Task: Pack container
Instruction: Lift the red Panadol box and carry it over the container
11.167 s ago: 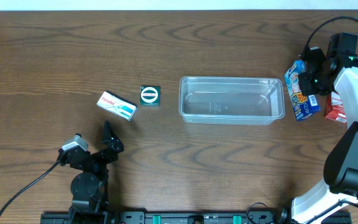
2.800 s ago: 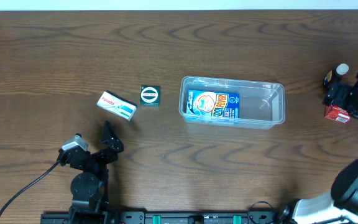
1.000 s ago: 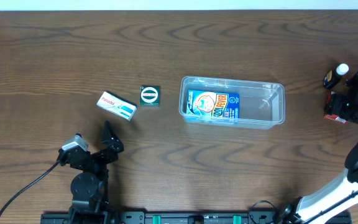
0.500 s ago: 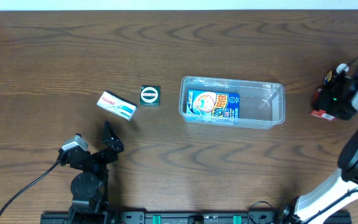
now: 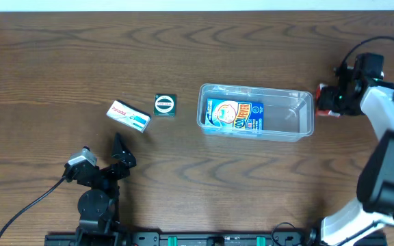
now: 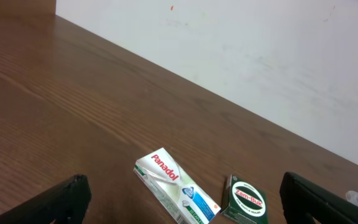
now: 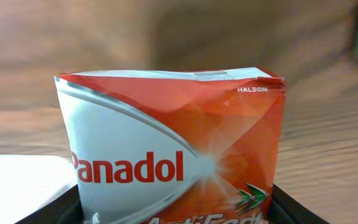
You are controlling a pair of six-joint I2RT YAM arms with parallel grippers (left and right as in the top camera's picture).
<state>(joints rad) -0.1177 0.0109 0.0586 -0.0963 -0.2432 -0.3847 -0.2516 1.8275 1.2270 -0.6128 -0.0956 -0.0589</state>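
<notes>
The clear plastic container (image 5: 305, 123) stands right of the table's middle with a blue and yellow box (image 5: 234, 115) lying flat in its left part. My right gripper (image 5: 331, 100) is shut on a red and white Panadol box (image 7: 173, 162), held just off the container's right end (image 5: 325, 102). My left gripper (image 5: 117, 156) is open and empty near the front left. A white Panadol box (image 5: 129, 115) and a green Zam-Buk box (image 5: 165, 104) lie left of the container; both also show in the left wrist view, the Panadol box (image 6: 176, 194) and Zam-Buk box (image 6: 245, 200).
A dark bottle with a white cap stood at the far right earlier; my right arm (image 5: 382, 109) now covers that spot. A white wall (image 6: 241, 68) runs behind the table's far edge.
My right gripper put the blue and yellow box in the container, went to the far right, shut on the red Panadol box, and has carried it left toward the container's right end. Left arm still.
</notes>
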